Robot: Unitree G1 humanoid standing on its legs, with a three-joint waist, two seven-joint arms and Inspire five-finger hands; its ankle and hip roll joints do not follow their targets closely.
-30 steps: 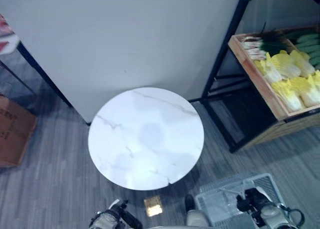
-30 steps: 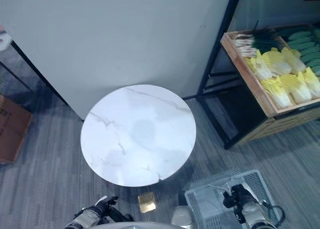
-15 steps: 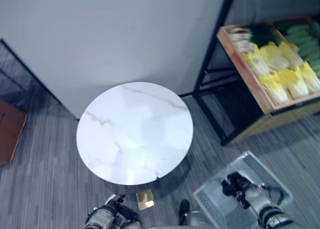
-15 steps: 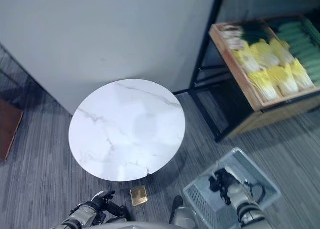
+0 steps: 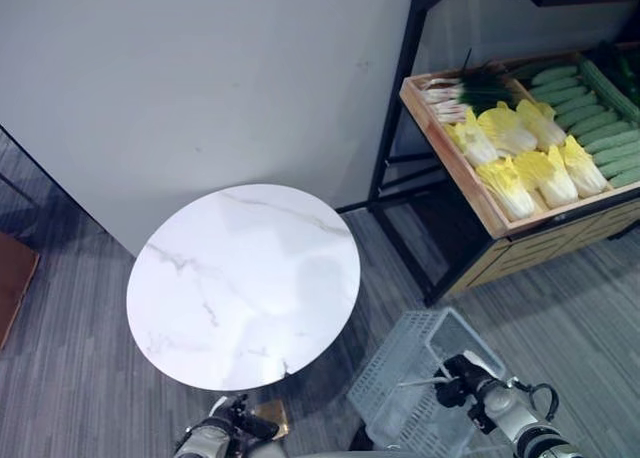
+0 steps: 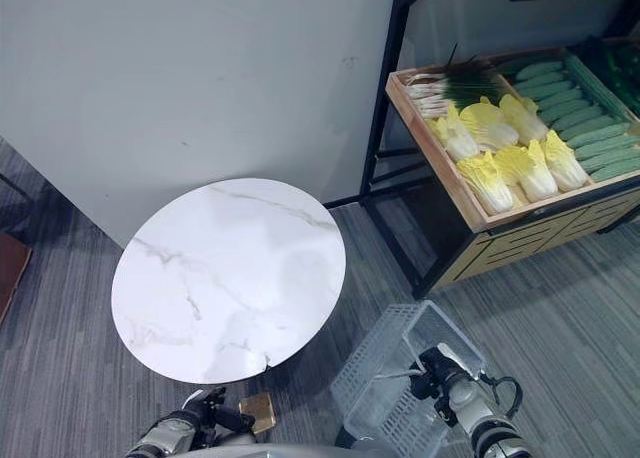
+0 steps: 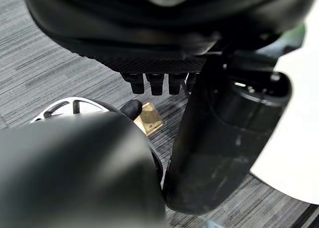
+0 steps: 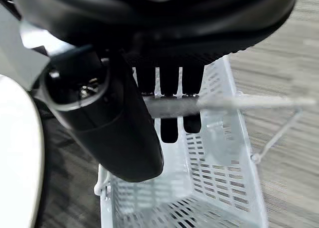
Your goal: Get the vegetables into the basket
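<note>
Compared with a second ago, the whole view has swung toward the shelf, and the white plastic basket now hangs tilted in front of the robot, carried no higher than it was. Nearest, at the lower right, the right hand has its fingers curled around the basket's thin wire handle, and the basket's slotted walls drop away below them. At the lower left the left hand sits low above the grey floor, fingers spread open and holding nothing, near a small brass-coloured square on the floor. Beyond the hands stands a round white marble-look table. Farther off, to the right, a black metal shelf carries a wooden crate holding the vegetables: yellow-leaved cabbages, green cucumbers and a bunch of spring onions. A pale wall panel rises behind the table.
</note>
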